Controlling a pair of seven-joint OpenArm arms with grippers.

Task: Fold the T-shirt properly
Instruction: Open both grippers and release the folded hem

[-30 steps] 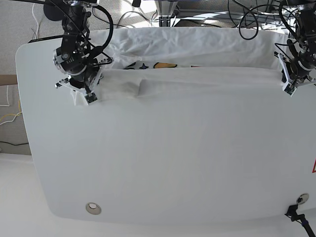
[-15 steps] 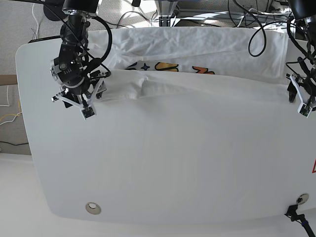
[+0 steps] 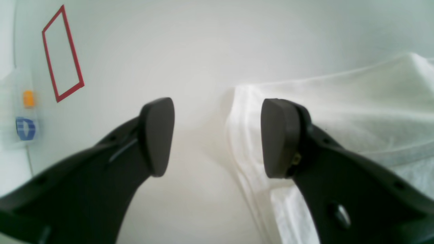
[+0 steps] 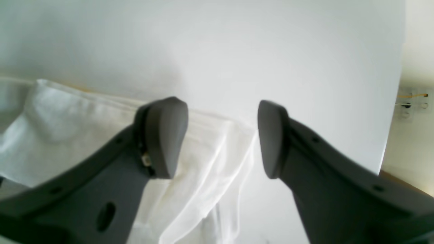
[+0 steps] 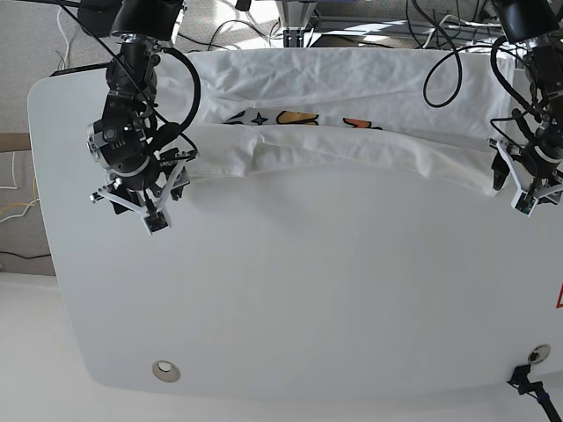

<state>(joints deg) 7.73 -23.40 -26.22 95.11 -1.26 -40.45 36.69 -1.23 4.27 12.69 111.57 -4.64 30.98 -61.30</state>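
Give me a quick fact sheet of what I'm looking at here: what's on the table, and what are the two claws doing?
table: white, rounded corners
shirt: white, spread along the far edge, near part folded back over the middle
print: a strip of orange, yellow and dark shapes shows above the fold
left gripper: open, empty, at the shirt's corner on the base view's right
right gripper: open, empty, at the shirt's other end
red outline: marked on the table, away from the shirt
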